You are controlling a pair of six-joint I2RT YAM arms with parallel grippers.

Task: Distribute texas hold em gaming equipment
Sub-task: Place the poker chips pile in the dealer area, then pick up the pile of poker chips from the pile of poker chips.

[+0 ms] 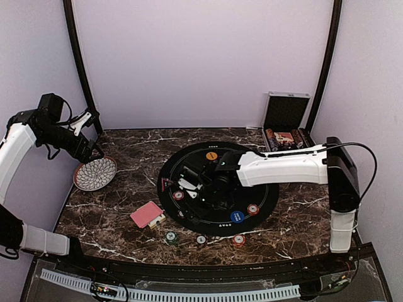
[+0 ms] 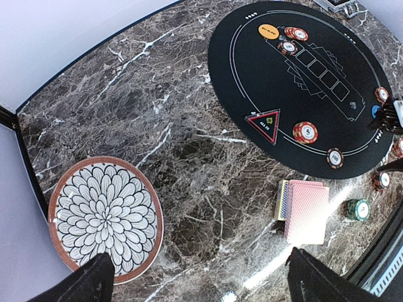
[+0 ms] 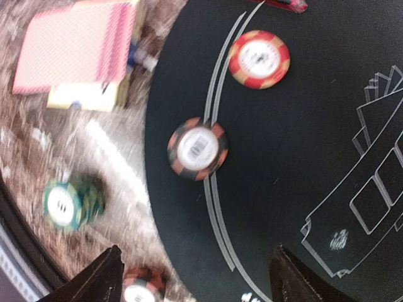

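Right wrist view: our right gripper (image 3: 196, 267), jaws apart and empty, hangs over the black-and-orange chip (image 3: 198, 148) at the rim of the mat (image 3: 302, 126), cards (image 3: 72, 53) beside it, left gripper (image 2: 199, 267) wide open too, so sweeping low we might knock that chip askew.

Rt wrist view was blurred — green chip stack (image 3: 66, 204) at 8 o'clock smeared, markings unreadable. Red chip (image 3: 143, 290) at 7 o'clock was cut by btm edge, card deck (image 3: 79, 50) at 11 o'clock by top edge. Overhead, the right arm (image 1: 283, 167) hid part of the mat (image 1: 264, 192).
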